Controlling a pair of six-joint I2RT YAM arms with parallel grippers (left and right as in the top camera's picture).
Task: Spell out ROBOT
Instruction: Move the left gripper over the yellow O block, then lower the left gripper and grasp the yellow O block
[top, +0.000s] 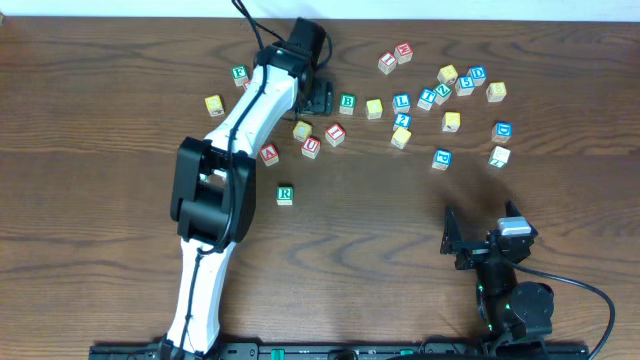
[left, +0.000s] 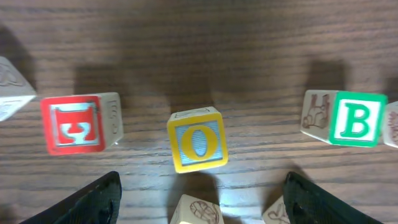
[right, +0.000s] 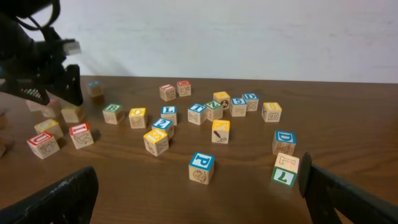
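The green-framed R cube (top: 285, 194) sits alone in front of the cube scatter. In the left wrist view a yellow-framed O cube (left: 197, 147) lies just ahead of my left gripper (left: 199, 208). That gripper is open and empty, and its dark fingertips (left: 93, 199) stand well apart from the cube. The green-framed B cube (left: 357, 118) (top: 347, 102) lies to the O's right, with another yellow cube (top: 374, 108) beside it. From overhead the left gripper (top: 318, 96) and arm hide the O. My right gripper (right: 199, 211) (top: 452, 243) hangs open and empty near the table front. I cannot make out a T among the blue-framed cubes.
A red-framed cube (left: 74, 123) lies left of the O, and two picture-faced cubes (left: 196, 213) sit between the left fingers. Red cubes (top: 311, 147) lie near the arm. A blue P cube (right: 201, 167) and a green-framed cube (right: 285, 169) are nearest the right gripper; several more cubes (top: 450, 85) crowd the back right.
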